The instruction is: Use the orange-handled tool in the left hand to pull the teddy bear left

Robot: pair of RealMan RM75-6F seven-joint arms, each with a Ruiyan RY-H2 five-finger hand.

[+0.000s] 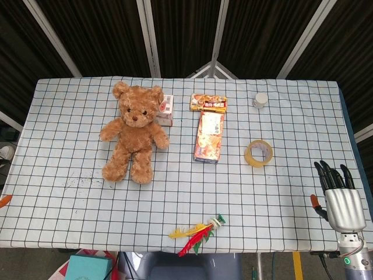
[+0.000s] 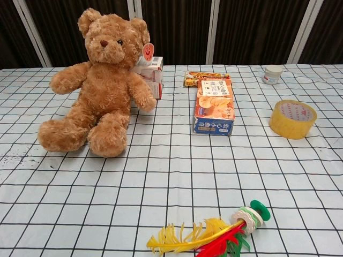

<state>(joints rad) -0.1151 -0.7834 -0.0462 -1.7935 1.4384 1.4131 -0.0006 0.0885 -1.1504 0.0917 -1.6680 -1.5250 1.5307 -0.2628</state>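
Feather shuttlecock [image 2: 214, 235] nearest; right hand [image 1: 340, 195] empty, fingers apart, above table [image 1: 58, 198]; teddy bear [image 1: 133, 133] untouched.

Only the right hand [image 1: 337, 195] shows in full, at the near right corner in the head view. Its fingers [image 1: 332, 174] are black and slim, set on a pale silver-grey block of a palm. An orange-tipped thumb [image 1: 315, 202] sticks out at its left side. Below the palm a grey round wrist [image 1: 352, 259] carries a small green light, with a thin dark cable beside it.
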